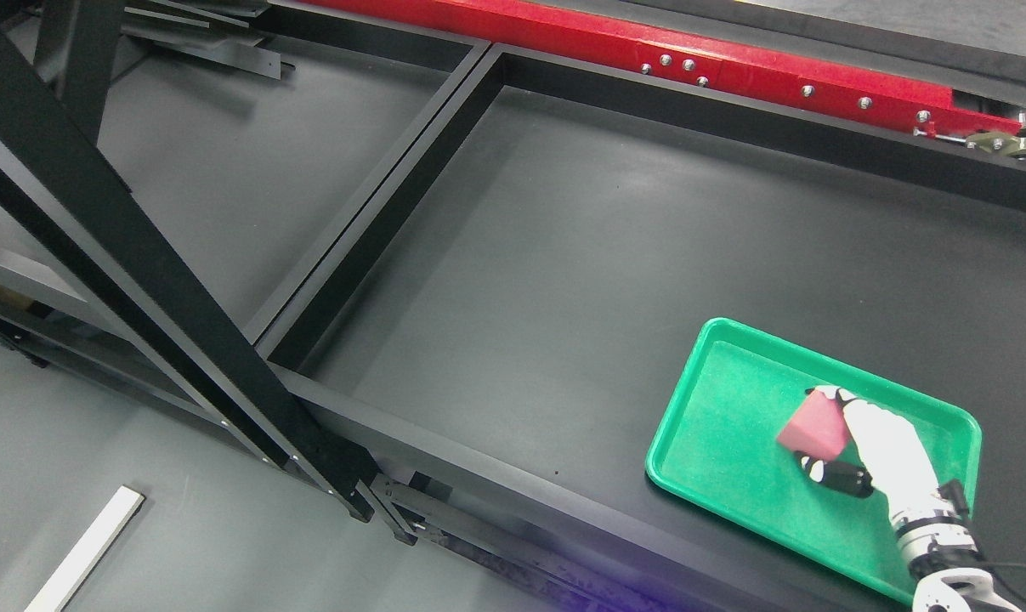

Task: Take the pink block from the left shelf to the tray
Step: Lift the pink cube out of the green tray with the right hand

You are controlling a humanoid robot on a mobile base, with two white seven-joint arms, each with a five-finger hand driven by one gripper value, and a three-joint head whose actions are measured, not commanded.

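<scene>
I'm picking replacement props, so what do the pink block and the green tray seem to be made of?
Pink block: probably foam or soft plastic, given its matte, even surface with no glare; the right hand holds it over the tray. Green tray: likely moulded plastic, with a rounded raised rim and a finely textured, slightly speckled floor.

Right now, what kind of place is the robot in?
Probably a workshop or robot test lab. There are big black metal shelf frames, a red bolted metal beam, and a white robot right hand holding a pink block over a green plastic tray.
</scene>
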